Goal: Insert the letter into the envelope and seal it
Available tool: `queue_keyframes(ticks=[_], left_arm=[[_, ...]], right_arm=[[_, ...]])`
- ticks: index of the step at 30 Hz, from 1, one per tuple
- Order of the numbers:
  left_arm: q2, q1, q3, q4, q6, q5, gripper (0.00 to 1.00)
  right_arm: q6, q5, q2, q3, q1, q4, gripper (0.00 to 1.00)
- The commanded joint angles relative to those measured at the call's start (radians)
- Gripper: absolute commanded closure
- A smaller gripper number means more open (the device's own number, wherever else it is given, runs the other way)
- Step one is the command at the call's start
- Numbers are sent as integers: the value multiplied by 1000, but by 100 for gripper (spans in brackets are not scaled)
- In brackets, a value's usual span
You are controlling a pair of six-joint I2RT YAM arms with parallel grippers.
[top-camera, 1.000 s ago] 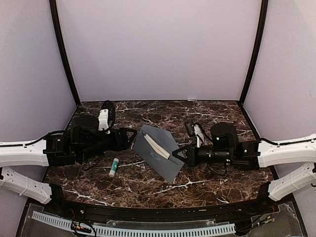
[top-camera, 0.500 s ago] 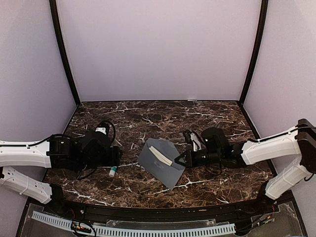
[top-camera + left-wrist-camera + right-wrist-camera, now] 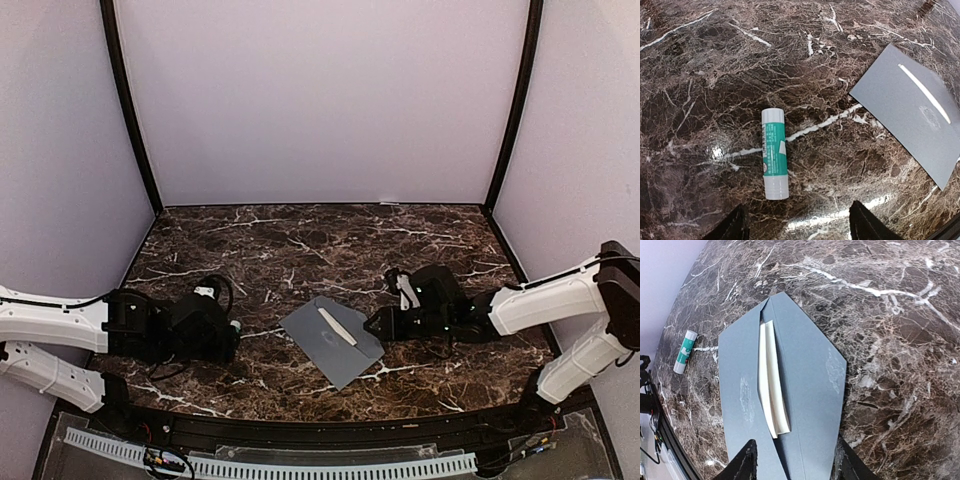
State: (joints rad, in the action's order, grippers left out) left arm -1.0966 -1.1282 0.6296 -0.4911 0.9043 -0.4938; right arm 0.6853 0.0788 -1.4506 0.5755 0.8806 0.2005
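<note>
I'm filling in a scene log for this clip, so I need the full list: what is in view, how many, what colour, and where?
envelope: one, grey-blue, flat at the table's middle
letter: one, cream-white, tucked in the envelope, a narrow strip showing
glue stick: one, white and green, lying left of the envelope
table: one, dark brown marble with white veins
walls: pale lilac, around the table
left hand: one, black, open above the glue stick, empty
right hand: one, black, open by the envelope's right side, holding nothing
</note>
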Motion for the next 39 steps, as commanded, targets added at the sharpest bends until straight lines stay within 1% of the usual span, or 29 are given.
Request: queue_keyframes(ticks=[1,5,9,15,17,20,23,25,28,34,38,39], left_arm=[[18,-21,-19,-37,36,32,33],[-1,-43,-25,-39,45,49,35],[-22,-56,-37,-53,57,57,36],[-48,-58,-47,-75,63,35,36],[-59,-57,-52,-47,40,19,36],[-87,-44,-50,-10,7,6,39],[-119,9,-54,21,-48,20,42],[-134,51,-70,70,-94,59,43],[-160,82,-68,116,-134,84,44],[-222,139,-62,156,-193,110,50],[-256,148,-61,179,-206,123,56],[-262,149,-61,184,-207,124,59]], right_arm=[[-25,-74,59,-1,-10,-52,46],[-47,-134,116,19,-12,-119,32],[-62,-161,176,23,-12,-163,29],[-63,-168,249,5,-12,-186,27],[-64,-163,261,1,-12,-188,27],[-66,-158,272,1,-12,-193,27],[-72,-160,290,-3,-12,-197,27],[-75,-161,303,-3,-12,-209,27],[-79,-164,324,-4,-13,-231,27],[-84,-166,355,-4,-12,-249,27],[-85,-169,374,-11,-13,-258,28],[-86,-169,379,-12,-12,-260,28]])
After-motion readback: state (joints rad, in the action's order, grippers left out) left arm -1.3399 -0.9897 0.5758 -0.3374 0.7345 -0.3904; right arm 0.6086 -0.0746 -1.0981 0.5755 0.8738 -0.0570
